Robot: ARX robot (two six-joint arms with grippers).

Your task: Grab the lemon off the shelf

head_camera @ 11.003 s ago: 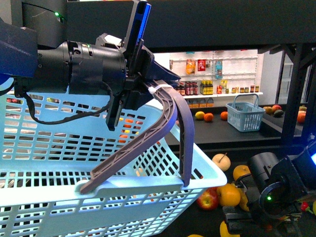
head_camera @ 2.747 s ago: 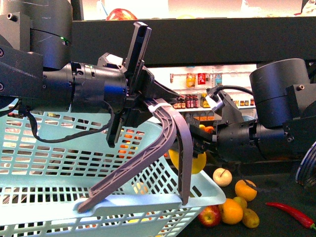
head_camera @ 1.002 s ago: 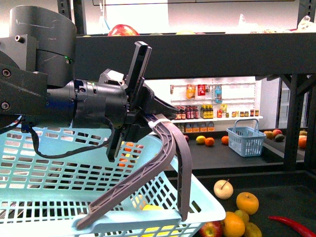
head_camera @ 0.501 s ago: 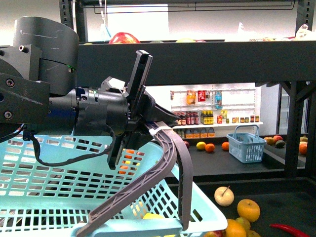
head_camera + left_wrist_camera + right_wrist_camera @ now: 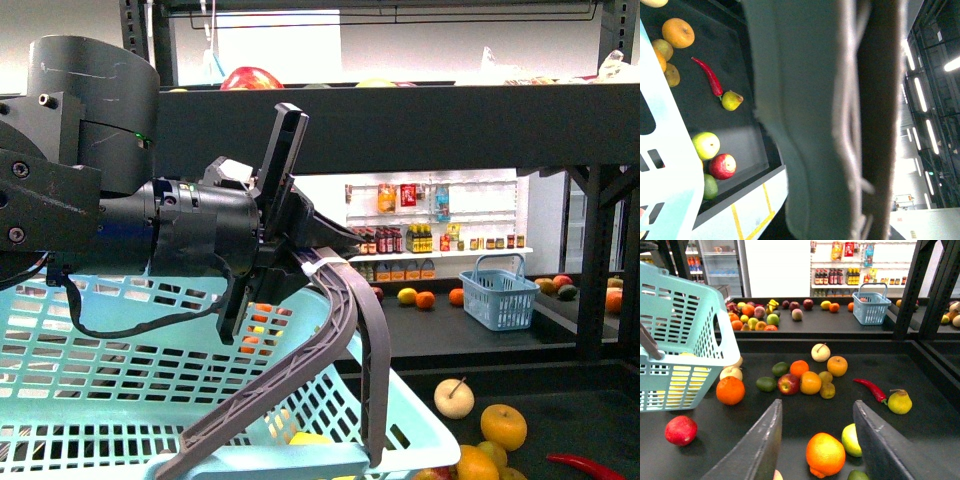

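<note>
1. The left gripper (image 5: 300,262) is clamped on the basket handle (image 5: 345,330).
2. The right gripper (image 5: 815,442) – jaws apart, empty – hangs over the shelf (image 5: 920,440).
3. The lemon (image 5: 310,438) lies in the basket (image 5: 120,400).

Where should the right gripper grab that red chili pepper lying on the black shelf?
Grip the chili pepper at its middle, from above, with the right gripper closing across its narrow width. It lies flat, long and thin, on the shelf, and a pear crowds one end.
</note>
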